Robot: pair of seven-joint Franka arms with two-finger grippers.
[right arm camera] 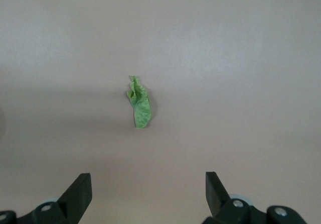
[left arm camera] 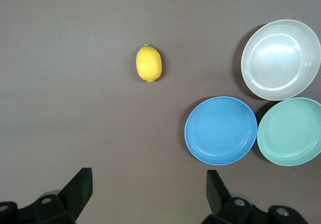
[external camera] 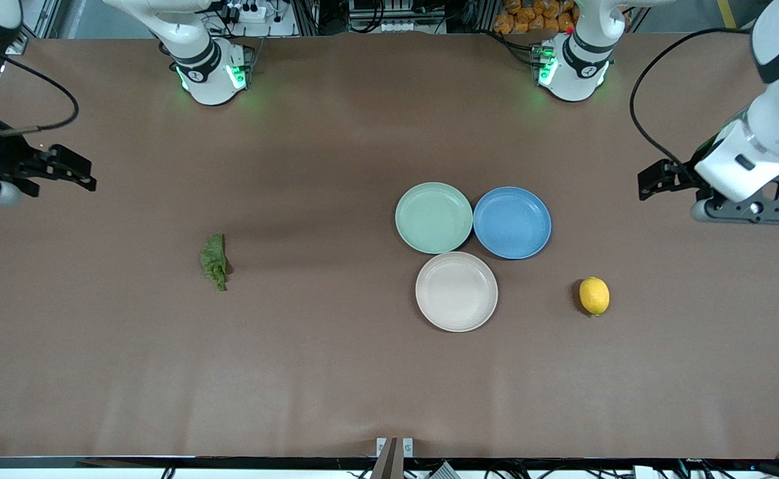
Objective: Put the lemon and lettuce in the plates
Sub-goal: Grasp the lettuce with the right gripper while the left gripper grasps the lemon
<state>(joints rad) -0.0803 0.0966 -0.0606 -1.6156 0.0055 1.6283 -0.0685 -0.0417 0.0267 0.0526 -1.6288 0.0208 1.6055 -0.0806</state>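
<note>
The yellow lemon (external camera: 594, 295) lies on the table toward the left arm's end, beside the plates; it also shows in the left wrist view (left arm camera: 149, 63). The dark green lettuce (external camera: 215, 261) lies toward the right arm's end and shows in the right wrist view (right arm camera: 139, 101). The mint green plate (external camera: 434, 217) and the beige plate (external camera: 456, 291) sit together mid-table, both empty. My left gripper (external camera: 654, 179) hangs open and empty over bare table at the left arm's end (left arm camera: 149, 184). My right gripper (external camera: 75, 171) hangs open and empty over bare table at the right arm's end (right arm camera: 148, 184).
A blue plate (external camera: 512, 222) of the same size touches the mint plate, on the lemon's side; it is empty and also shows in the left wrist view (left arm camera: 221, 129). The brown table (external camera: 336, 372) is bare around the lettuce and the lemon.
</note>
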